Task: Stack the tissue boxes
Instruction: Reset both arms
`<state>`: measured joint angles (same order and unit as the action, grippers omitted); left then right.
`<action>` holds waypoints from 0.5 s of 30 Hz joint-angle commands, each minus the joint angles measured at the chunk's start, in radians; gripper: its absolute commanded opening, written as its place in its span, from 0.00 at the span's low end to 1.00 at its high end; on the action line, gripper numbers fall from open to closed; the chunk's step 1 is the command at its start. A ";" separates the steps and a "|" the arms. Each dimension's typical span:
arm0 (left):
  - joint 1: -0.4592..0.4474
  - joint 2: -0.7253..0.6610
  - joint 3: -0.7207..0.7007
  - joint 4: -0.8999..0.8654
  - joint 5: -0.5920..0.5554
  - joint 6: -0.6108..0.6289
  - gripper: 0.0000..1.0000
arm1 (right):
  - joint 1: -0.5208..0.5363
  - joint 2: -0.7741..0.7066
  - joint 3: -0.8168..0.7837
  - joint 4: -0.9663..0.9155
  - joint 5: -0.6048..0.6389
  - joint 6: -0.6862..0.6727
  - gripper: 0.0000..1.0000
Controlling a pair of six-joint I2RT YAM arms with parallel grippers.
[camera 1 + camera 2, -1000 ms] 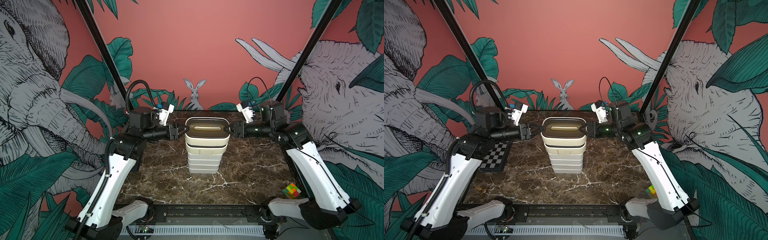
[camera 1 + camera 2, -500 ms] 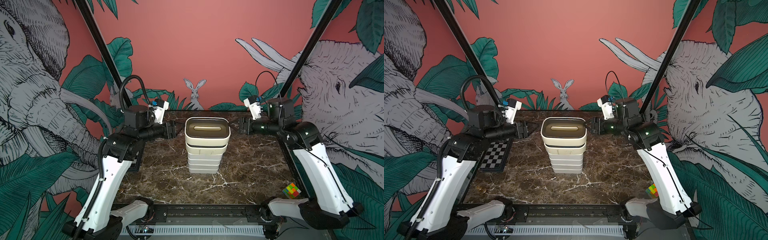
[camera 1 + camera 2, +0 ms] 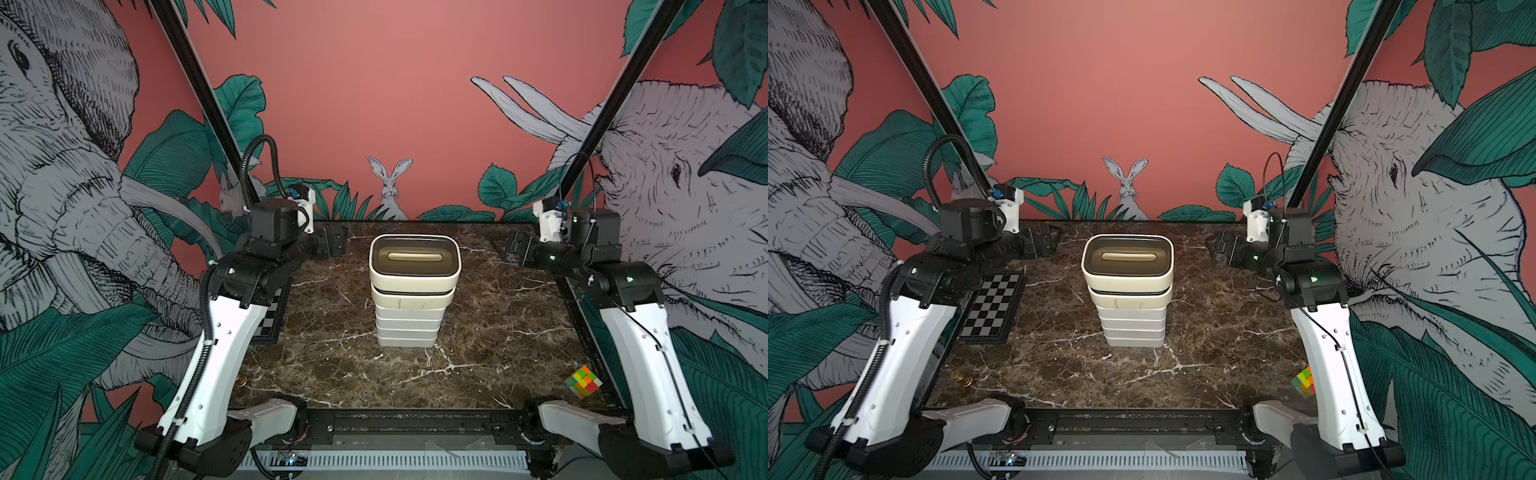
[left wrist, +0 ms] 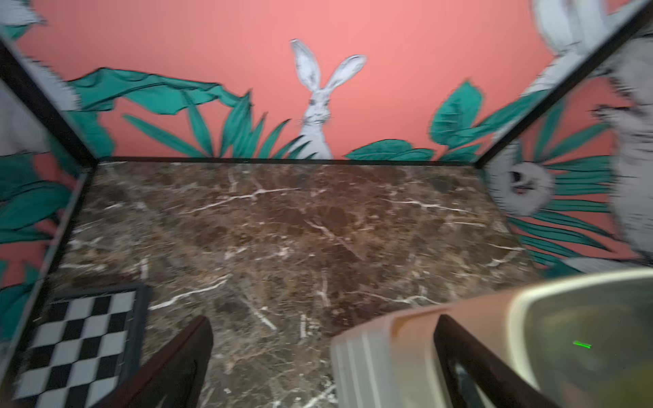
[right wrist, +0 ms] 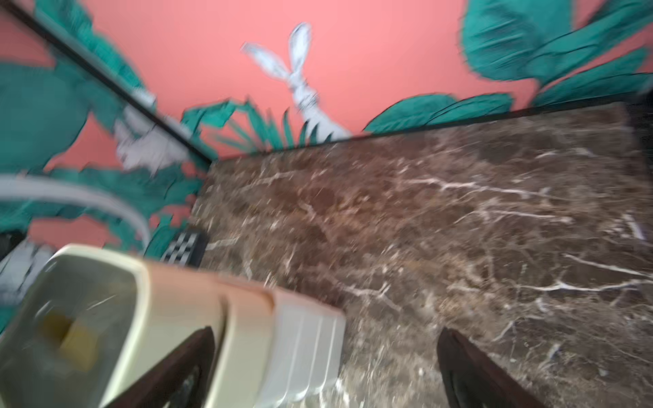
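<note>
The tissue boxes (image 3: 409, 307) stand in one upright stack at the middle of the marble table (image 3: 332, 374). The top box (image 3: 414, 274) has a dark lid with a tan slot. They look light, stiff and smooth-walled, so probably slippery. The short end walls just under the lid rim seem the best hold, pinched evenly from both sides, since a sideways nudge could tip the tower. The left gripper (image 3: 334, 246) and right gripper (image 3: 514, 250) hang clear of the stack on either side, jaws spread wide, holding nothing.
</note>
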<state>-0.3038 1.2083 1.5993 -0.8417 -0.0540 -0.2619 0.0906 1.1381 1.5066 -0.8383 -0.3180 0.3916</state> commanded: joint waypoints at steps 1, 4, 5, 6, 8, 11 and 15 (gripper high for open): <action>0.073 0.026 -0.148 0.059 -0.251 0.037 1.00 | -0.098 -0.066 -0.205 0.232 0.151 0.030 0.98; 0.173 0.025 -0.333 0.208 -0.271 -0.007 1.00 | -0.186 -0.116 -0.469 0.481 0.243 0.027 0.98; 0.191 0.031 -0.397 0.266 -0.304 -0.007 1.00 | -0.205 -0.110 -0.542 0.552 0.274 0.027 0.98; 0.198 0.041 -0.448 0.320 -0.340 0.008 1.00 | -0.218 -0.096 -0.597 0.606 0.296 0.020 0.98; 0.200 0.085 -0.550 0.445 -0.411 0.060 1.00 | -0.223 -0.039 -0.710 0.744 0.338 0.002 0.98; 0.200 0.180 -0.609 0.557 -0.440 0.110 1.00 | -0.224 0.045 -0.810 0.915 0.353 0.002 0.98; 0.200 0.288 -0.690 0.757 -0.457 0.205 1.00 | -0.224 0.146 -0.879 1.106 0.383 -0.067 0.98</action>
<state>-0.1020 1.4757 0.9539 -0.3065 -0.4496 -0.1493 -0.1318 1.2606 0.6407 -0.0097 0.0071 0.3798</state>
